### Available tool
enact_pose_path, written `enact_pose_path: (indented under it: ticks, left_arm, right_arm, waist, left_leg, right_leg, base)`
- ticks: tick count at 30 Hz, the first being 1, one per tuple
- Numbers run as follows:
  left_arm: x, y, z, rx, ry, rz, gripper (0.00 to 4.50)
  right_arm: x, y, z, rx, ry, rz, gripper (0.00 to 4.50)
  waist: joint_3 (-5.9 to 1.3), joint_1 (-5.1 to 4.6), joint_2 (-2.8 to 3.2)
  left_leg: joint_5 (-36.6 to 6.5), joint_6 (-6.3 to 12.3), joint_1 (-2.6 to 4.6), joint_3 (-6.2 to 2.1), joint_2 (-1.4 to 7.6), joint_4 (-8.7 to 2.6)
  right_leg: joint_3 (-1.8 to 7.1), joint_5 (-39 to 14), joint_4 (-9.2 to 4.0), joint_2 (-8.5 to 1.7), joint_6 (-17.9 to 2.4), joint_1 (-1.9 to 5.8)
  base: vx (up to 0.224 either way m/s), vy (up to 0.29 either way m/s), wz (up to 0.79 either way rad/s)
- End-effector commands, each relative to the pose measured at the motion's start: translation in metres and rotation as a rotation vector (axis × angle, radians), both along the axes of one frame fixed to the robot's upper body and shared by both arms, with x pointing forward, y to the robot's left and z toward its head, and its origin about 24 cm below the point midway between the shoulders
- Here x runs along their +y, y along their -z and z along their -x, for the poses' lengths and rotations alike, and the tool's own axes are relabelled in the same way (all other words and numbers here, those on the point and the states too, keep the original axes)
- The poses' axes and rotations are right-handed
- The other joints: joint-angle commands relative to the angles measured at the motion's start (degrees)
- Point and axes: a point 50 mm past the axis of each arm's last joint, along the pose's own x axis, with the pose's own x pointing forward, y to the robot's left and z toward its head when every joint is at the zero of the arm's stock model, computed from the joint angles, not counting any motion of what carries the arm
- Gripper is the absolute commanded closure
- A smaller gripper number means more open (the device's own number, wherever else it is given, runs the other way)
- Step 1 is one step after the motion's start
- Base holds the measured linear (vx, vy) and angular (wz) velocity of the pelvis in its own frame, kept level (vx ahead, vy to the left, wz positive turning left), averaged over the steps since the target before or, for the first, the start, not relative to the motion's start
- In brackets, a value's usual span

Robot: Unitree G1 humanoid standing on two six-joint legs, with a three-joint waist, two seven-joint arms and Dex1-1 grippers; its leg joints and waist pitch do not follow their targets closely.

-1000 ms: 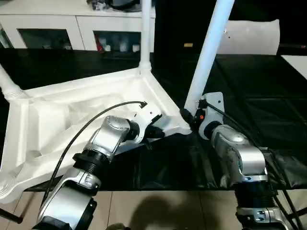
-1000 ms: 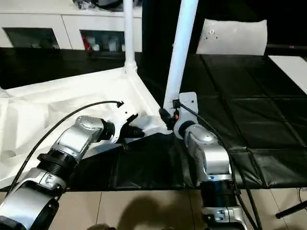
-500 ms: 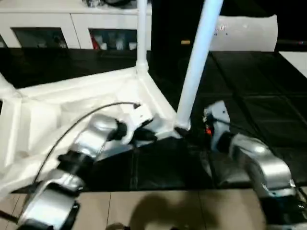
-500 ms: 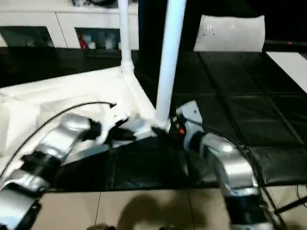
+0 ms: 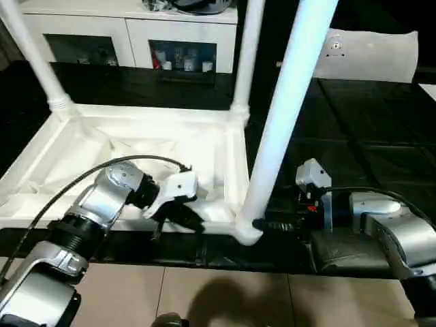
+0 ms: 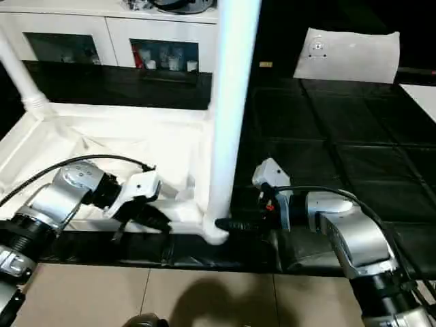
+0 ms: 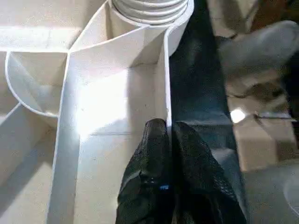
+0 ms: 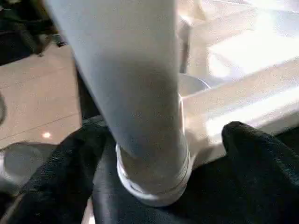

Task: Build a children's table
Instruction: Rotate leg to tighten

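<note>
The children's table top [image 5: 136, 146] lies upside down on black mats, ribbed side up. Three white legs stand in its corner sockets: one at the back left [image 5: 34, 54], one at the back right [image 5: 246, 61], and the nearest [image 5: 286, 122] at the front right corner. My left gripper [image 5: 193, 221] is shut on the thin front rim of the top; in the left wrist view its fingers [image 7: 156, 140] pinch that wall. My right gripper [image 5: 260, 223] is at the base of the nearest leg [image 8: 135, 84], open, with one finger [image 8: 257, 158] on each side of it.
A white cabinet [image 5: 136, 41] with glass doors runs along the back. A flat white sheet with a round fitting [image 5: 371, 54] lies on the black mats [image 5: 361, 136] at the back right. Tan floor [image 5: 204, 300] begins just before the mats' front edge.
The camera has shifted. My right gripper's fingers have spread apart from the nearest leg's base. My left gripper still holds the rim.
</note>
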Motion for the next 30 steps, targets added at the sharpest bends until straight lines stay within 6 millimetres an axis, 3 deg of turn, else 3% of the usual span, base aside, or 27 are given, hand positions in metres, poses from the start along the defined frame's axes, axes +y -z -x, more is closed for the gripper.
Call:
enact_pose_path:
  ticks: [1,8,23,26,28,29,30]
  left_arm:
    - [-0.012,-0.006,0.004,-0.004,0.111,0.012,4.50]
    - [-0.011,-0.008,0.006,0.007,0.148,0.001,4.50]
    - [-0.013,-0.007,0.005,0.015,0.124,0.011,4.50]
    - [-0.017,-0.005,0.000,0.020,0.042,0.023,4.50]
    - [-0.021,-0.005,-0.003,0.018,-0.011,0.043,4.50]
    - [-0.025,-0.005,-0.006,0.014,-0.053,0.061,4.50]
    - [-0.035,-0.006,-0.012,-0.001,-0.148,0.107,4.50]
  right_arm:
    - [-0.001,-0.002,0.000,0.001,-0.022,-0.004,0.64]
    - [0.003,-0.002,0.004,0.049,-0.103,-0.027,1.20]
    - [0.013,0.002,0.011,0.089,-0.115,-0.070,2.43]
    - [0.018,0.001,0.012,0.103,-0.063,-0.106,2.48]
    - [0.022,0.003,0.010,0.093,-0.013,-0.118,2.48]
    - [0.025,0.005,0.008,0.087,0.046,-0.121,2.49]
    - [0.032,0.011,-0.002,0.072,0.195,-0.111,2.49]
  waist:
    - [-3.77,-0.20,-0.39]
    - [-3.85,0.72,-0.52]
    - [-3.96,0.68,-0.24]
    - [-3.87,0.56,-0.13]
    - [-3.60,0.49,-0.14]
    - [-3.54,0.15,-0.80]
    - [-3.43,0.14,-0.25]
  left_leg:
    - [-7.47,3.31,1.07,-1.89,5.27,-3.83]
    - [-7.21,3.16,1.16,-1.84,5.28,-3.82]
    - [-7.27,2.54,1.14,-1.91,5.29,-3.84]
    - [-7.60,2.27,1.17,-1.96,5.34,-3.92]
    - [-9.45,1.48,1.31,-2.00,5.15,-3.99]
    - [-10.10,0.91,1.35,-2.02,5.08,-4.08]
    - [-11.01,0.58,1.54,-2.19,4.91,-4.07]
  right_leg:
    - [4.56,-15.45,-4.36,-7.12,-7.83,2.61]
    - [4.56,-15.57,-4.33,-7.13,-7.47,2.50]
    - [4.59,-14.49,-4.28,-7.10,-7.71,2.65]
    - [4.59,-14.90,-4.31,-7.13,-7.82,2.60]
    - [4.55,-18.76,-4.96,-7.27,-7.01,2.48]
    - [4.49,-21.07,-5.21,-7.28,-6.34,2.57]
    - [4.33,-23.68,-5.52,-7.34,-5.70,2.41]
  base:
    - [0.000,0.000,0.00]
    - [0.000,0.000,0.00]
    - [0.000,0.000,0.00]
    - [0.000,0.000,0.00]
    - [0.000,0.000,0.00]
    - [0.000,0.000,0.00]
    - [0.000,0.000,0.00]
